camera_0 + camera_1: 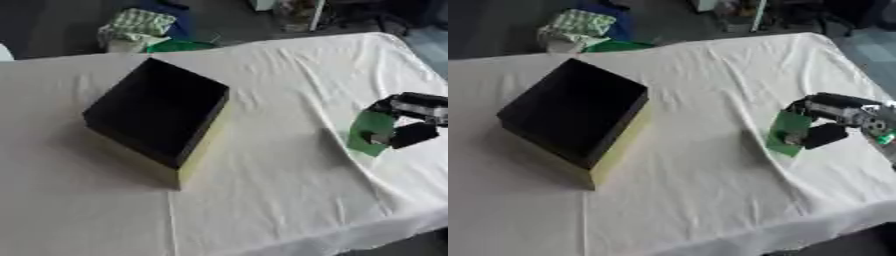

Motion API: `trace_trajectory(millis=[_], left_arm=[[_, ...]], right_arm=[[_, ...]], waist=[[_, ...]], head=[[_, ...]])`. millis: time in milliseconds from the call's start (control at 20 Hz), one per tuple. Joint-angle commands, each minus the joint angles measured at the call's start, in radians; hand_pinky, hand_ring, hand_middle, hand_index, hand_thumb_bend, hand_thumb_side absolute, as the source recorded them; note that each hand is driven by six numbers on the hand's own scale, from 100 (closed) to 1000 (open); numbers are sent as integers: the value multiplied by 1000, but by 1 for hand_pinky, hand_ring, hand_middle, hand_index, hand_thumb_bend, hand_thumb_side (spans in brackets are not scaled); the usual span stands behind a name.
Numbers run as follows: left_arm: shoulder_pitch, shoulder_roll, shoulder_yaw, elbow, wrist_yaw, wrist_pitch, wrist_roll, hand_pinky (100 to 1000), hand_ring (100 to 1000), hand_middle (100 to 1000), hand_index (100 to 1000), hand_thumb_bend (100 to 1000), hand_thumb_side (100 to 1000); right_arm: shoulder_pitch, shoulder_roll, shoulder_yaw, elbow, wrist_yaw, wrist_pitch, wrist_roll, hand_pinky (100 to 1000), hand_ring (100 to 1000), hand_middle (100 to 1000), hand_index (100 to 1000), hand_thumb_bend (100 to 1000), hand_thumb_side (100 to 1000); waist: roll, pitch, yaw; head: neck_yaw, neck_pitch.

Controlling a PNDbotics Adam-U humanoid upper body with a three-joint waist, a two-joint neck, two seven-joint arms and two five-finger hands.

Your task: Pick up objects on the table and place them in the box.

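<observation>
Flat green object (371, 131) just above the white tablecloth (271, 200) near the table's right edge, right hand (409, 120) curled round it, fingers above, thumb below, open box (157, 111), dark inside, yellow walls, well apart on the left, left hand unseen.

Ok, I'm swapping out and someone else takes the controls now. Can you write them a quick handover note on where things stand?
Right hand: at the table's right side, fingers curled round a green flat object that is held just above the white cloth.
Left hand: not in view.
Box: stands left of centre on the cloth, dark inside; nothing can be made out in it.
Done: the green object is reached and grasped.
Left: carry it left to the box and release it inside. No other loose object shows on the cloth.
</observation>
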Motion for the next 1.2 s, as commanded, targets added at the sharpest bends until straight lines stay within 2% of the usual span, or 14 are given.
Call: trace_trajectory(millis=[50,250,550,1000,1050,1100,1200], left_arm=[[-8,7,6,-20,5,-1,-4,658,713,615,743,109,889],[-8,9,5,-20,6,-2,-5,659,714,616,744,108,887],[-10,10,0,-20,8,-3,-10,659,715,617,744,108,885],[-18,8,-6,-20,14,-7,-15,659,715,618,744,109,884],[-18,7,-7,-20,15,-7,-16,659,715,618,744,107,885],[-19,6,-7,-20,16,-8,-16,659,715,618,744,109,883],[-22,4,-8,-20,18,-9,-17,659,715,618,744,110,883]], right_arm=[[-33,-50,-24,-50,2,3,-5,754,678,544,782,104,573],[-91,-49,-20,-91,-2,4,5,759,679,546,785,100,570],[-264,-1,21,-102,1,1,57,757,677,546,787,100,563],[-555,197,73,40,38,-19,136,742,672,542,788,100,569],[-581,222,76,61,44,-23,143,739,671,542,788,100,627],[-607,248,79,83,50,-26,148,736,670,540,788,100,575],[-652,300,80,127,64,-32,154,731,669,539,788,100,583]], waist=[[-2,-13,1],[-3,-15,5],[-6,-23,17],[-11,-24,40],[-11,-24,42],[-12,-23,46],[-13,-22,51]], head=[[5,6],[10,10],[27,18],[9,17],[9,16],[7,15],[5,13]])
